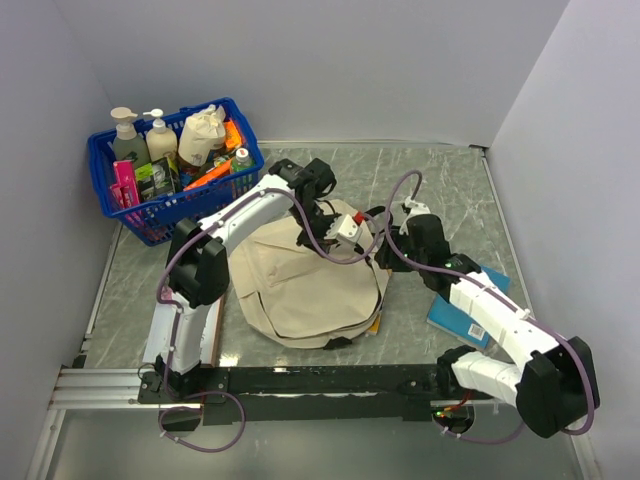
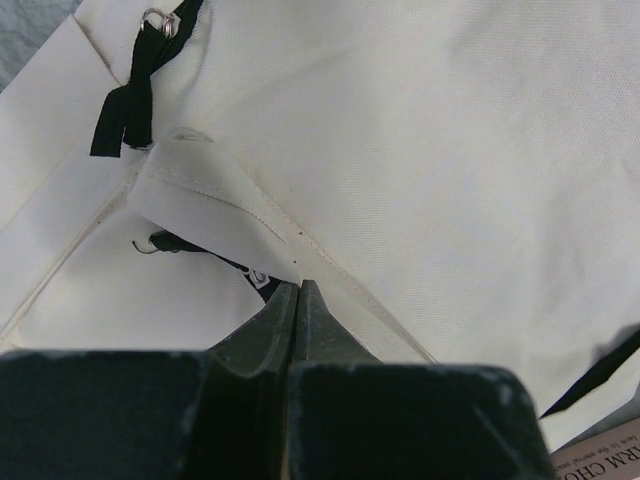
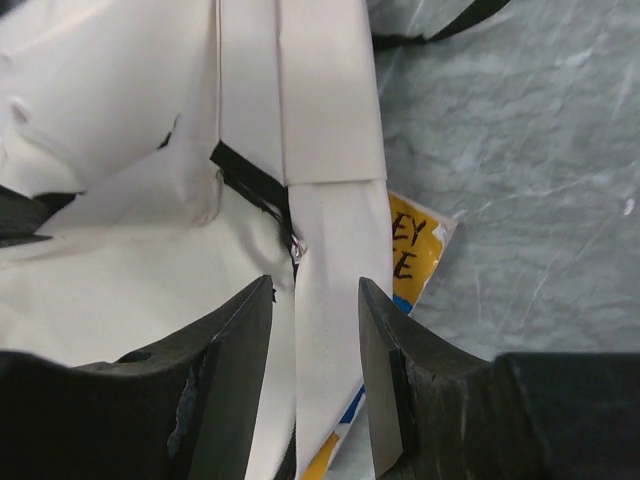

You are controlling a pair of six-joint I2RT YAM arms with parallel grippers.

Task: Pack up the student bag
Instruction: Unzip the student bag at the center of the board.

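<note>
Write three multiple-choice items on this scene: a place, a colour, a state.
1. Where on the table is the blue basket? A) far-left corner B) near-right corner C) centre
2. What colour is the student bag fabric? A) red B) cream C) green
3. How are the left arm's fingers? A) wide apart B) out of view C) shut
Answers: A, it sits far left in the top view; B, cream cloth shows in every view; C, the tips meet in the left wrist view.

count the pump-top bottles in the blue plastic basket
2: a grey-green pump-top bottle in the back left corner of the blue plastic basket, and a cream pump-top bottle just right of it. More may be hidden among the packed items.
</note>
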